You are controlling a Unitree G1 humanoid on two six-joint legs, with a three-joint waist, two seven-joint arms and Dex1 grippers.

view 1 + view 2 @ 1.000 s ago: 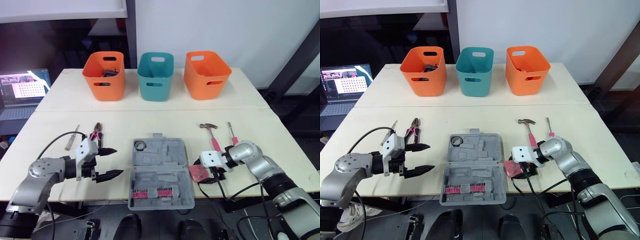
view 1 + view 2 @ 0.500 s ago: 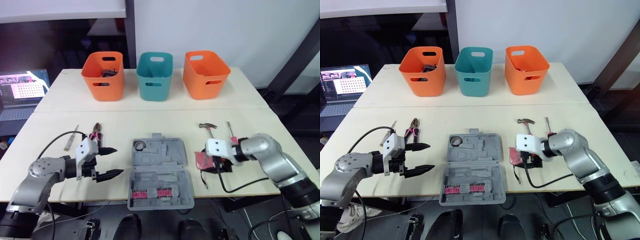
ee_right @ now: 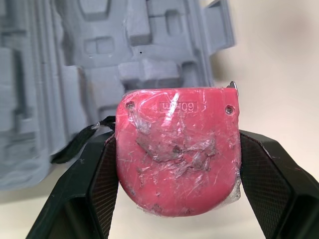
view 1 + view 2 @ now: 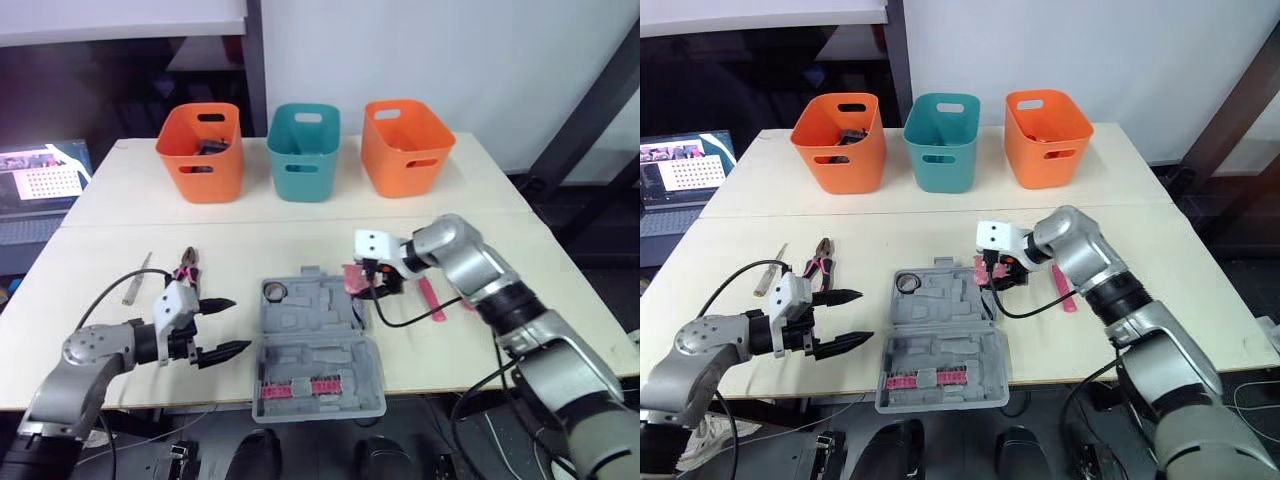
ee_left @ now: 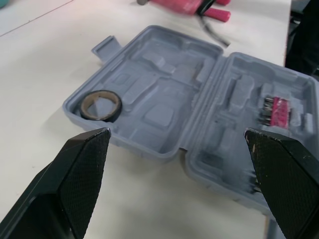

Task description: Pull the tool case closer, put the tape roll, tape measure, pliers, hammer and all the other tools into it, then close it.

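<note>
Beyond, an orange bin [image 4: 200, 150], a teal bin [image 4: 303, 152] and a second orange bin [image 4: 405, 147] line the table [image 4: 260, 232]. Pliers [image 4: 187, 268] lie left of the open grey tool case [image 4: 330, 312], a pink-handled hammer [image 4: 432, 298] right. Right gripper [image 3: 178, 169] clamps a red, scuffed tape measure [image 4: 352, 276] by the case's far right corner. Left gripper [image 4: 238, 323] hovers left, fingers apart.

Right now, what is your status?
Right pincer shut on tape measure, near open case. Left pincer open. Tape roll in case; hammer, pliers on table.
</note>
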